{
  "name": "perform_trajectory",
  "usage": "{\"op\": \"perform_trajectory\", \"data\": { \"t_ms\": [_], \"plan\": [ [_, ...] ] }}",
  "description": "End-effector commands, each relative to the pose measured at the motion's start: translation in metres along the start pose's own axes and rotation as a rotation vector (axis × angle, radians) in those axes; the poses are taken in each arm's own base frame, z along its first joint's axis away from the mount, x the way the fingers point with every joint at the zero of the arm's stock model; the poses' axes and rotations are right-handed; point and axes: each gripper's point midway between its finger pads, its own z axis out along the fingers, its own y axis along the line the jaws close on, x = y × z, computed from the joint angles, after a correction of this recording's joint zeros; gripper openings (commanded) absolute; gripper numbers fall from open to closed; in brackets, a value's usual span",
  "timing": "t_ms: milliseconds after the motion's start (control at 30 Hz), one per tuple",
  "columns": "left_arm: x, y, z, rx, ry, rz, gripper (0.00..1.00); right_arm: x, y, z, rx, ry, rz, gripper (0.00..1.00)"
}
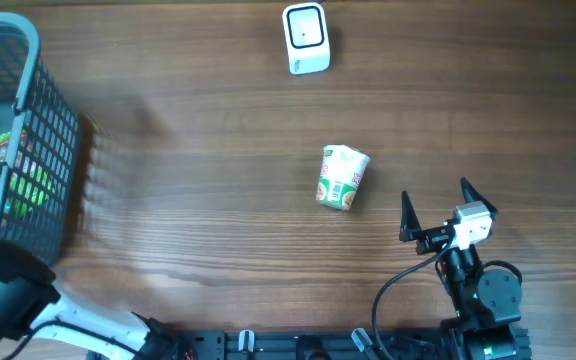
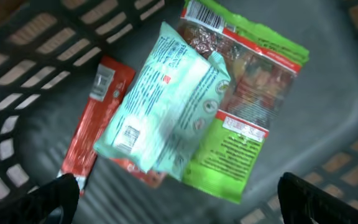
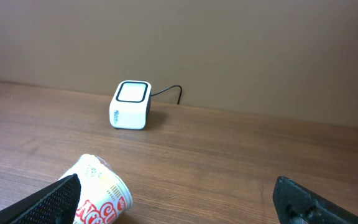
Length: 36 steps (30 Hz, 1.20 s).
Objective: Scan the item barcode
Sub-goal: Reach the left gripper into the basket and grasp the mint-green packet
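A white barcode scanner (image 1: 305, 38) stands at the table's far side, also in the right wrist view (image 3: 131, 104). A cup noodle (image 1: 342, 177) lies on its side mid-table. My right gripper (image 1: 435, 192) is open just right of and nearer than the cup, whose rim sits by the left fingertip (image 3: 101, 193). My left gripper (image 2: 182, 199) hangs open inside the grey basket (image 1: 48, 130), above a mint packet (image 2: 160, 99) that lies over a green packet (image 2: 241, 124) and a red packet (image 2: 92, 130). Nothing is between either pair of fingers.
The basket's mesh walls (image 2: 353, 93) surround the left gripper. The left arm (image 1: 8, 290) reaches in from the bottom left corner. The scanner's cable (image 3: 169, 92) runs back toward the wall. Bare wood lies between cup and scanner.
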Motion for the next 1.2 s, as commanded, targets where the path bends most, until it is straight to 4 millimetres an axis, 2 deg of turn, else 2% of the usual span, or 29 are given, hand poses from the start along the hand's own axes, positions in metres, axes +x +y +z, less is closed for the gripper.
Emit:
{"op": "perform_trajectory", "data": {
  "t_ms": [0, 133, 367, 467, 600, 700, 800, 833, 867, 900, 1000, 1100, 1167],
  "plan": [
    [0.008, 0.006, 0.038, -0.010, 0.074, 0.119, 1.00, -0.001, 0.000, 0.000, 0.000, -0.007, -0.001, 1.00],
    [0.012, 0.009, 0.068, -0.008, 0.122, 0.167, 1.00, -0.001, 0.000, 0.000, 0.000, -0.007, -0.002, 1.00],
    [0.010, 0.033, 0.080, -0.021, 0.119, 0.118, 1.00, -0.001, 0.000, 0.000, 0.000, -0.007, -0.002, 1.00],
    [0.017, 0.032, 0.092, -0.006, 0.151, 0.111, 1.00, -0.001, 0.000, 0.000, 0.000, -0.007, -0.002, 0.99],
    [0.039, 0.023, 0.116, 0.056, 0.227, 0.101, 1.00, -0.001, 0.000, 0.000, 0.000, -0.007, -0.001, 1.00],
    [0.046, 0.023, 0.122, 0.055, 0.243, 0.074, 1.00, -0.001, 0.000, 0.000, 0.000, -0.007, -0.002, 1.00],
    [0.044, 0.019, 0.122, 0.073, 0.233, 0.045, 0.87, -0.001, 0.000, 0.000, 0.000, -0.007, -0.001, 1.00],
    [0.042, 0.015, 0.122, 0.095, 0.225, 0.043, 0.77, -0.001, 0.000, 0.000, 0.000, -0.007, -0.002, 1.00],
    [0.039, 0.015, 0.119, 0.094, 0.217, 0.044, 0.69, -0.001, 0.000, 0.000, 0.000, -0.007, -0.002, 1.00],
    [0.033, 0.015, 0.112, 0.094, 0.201, 0.044, 0.67, -0.001, 0.000, 0.000, 0.000, -0.007, -0.002, 1.00],
    [0.001, 0.012, 0.073, 0.093, 0.092, 0.003, 0.64, -0.001, 0.000, 0.000, 0.000, -0.007, -0.002, 1.00],
    [-0.033, 0.006, 0.012, 0.107, -0.074, -0.009, 0.64, -0.001, 0.000, 0.000, 0.000, -0.007, -0.002, 1.00],
    [-0.053, 0.000, -0.038, 0.130, -0.203, -0.040, 0.65, -0.001, 0.000, 0.000, 0.000, -0.007, -0.002, 1.00]
  ]
}}
